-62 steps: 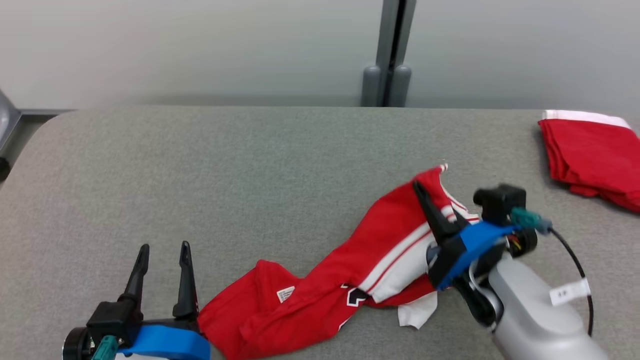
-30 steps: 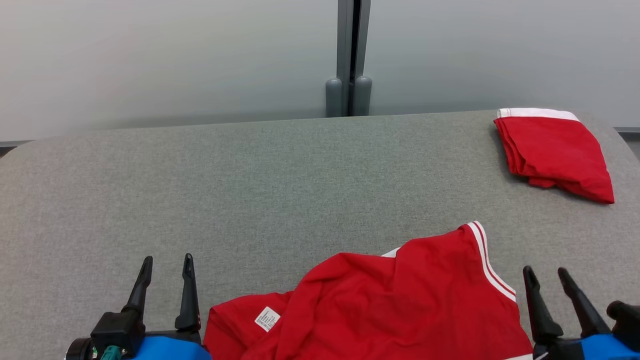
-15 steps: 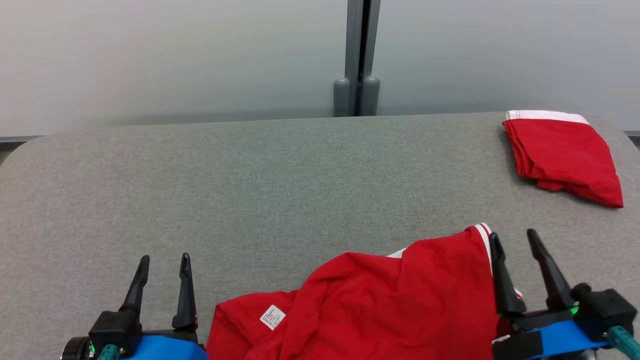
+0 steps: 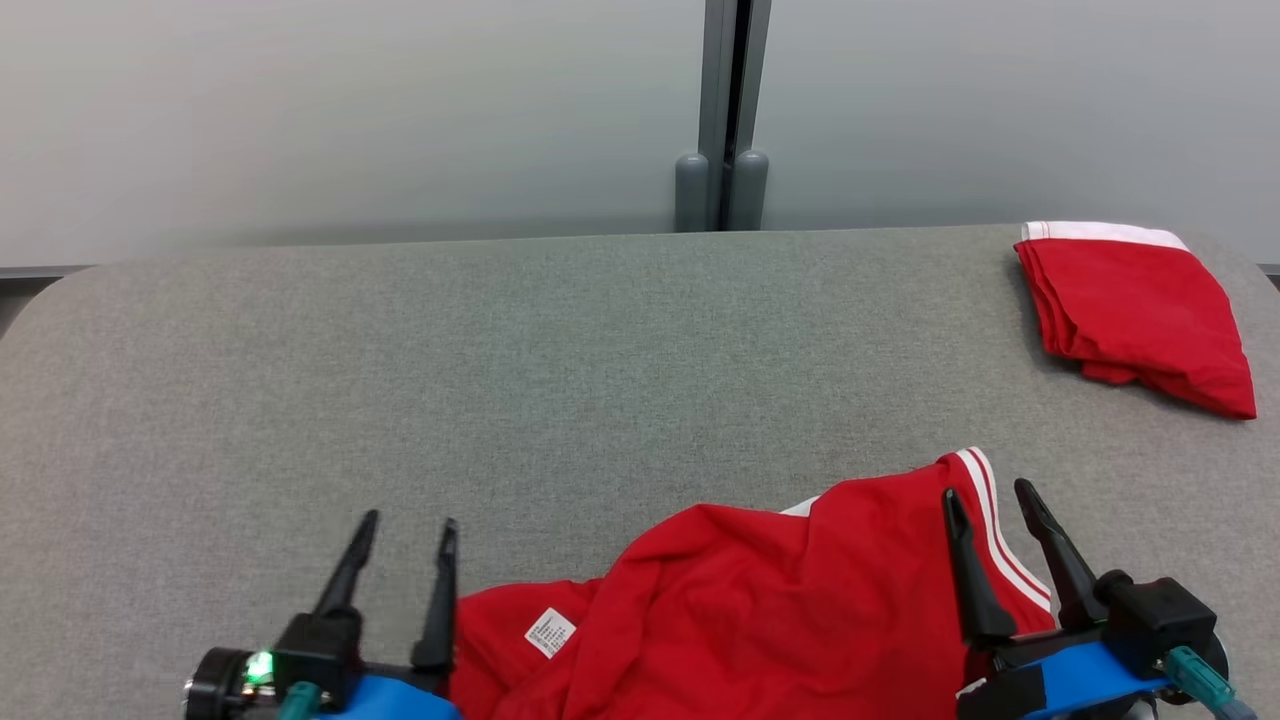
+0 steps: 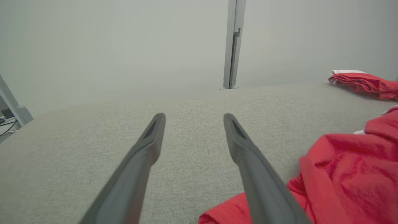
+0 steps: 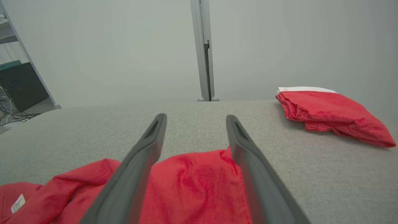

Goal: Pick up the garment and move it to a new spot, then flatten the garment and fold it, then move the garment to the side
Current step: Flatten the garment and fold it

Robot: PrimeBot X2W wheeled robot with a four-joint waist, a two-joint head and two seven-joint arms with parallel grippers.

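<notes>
Since half a second ago the left hand [image 4: 408,520] has slid towards the crumpled red jersey garment with white striped trim [image 4: 800,600]. Its inner finger is now just beside the cloth's left edge. The right hand [image 4: 985,488] has drawn in a little over the striped right edge. That garment lies bunched at the near edge of the grey fabric-covered tabletop [image 4: 500,380], with a small white printed label [image 4: 549,632] on its left part. Both hands are released, fingers spread, grasping nothing (in the right wrist view red cloth lies below its two fingers; whether they touch it I cannot tell). Well apart, at the far right corner, rests a folded red cloth with a white band [image 4: 1135,310]. Behind the tabletop a grey upright post [image 4: 735,110] stands against a pale wall [image 4: 300,100].
</notes>
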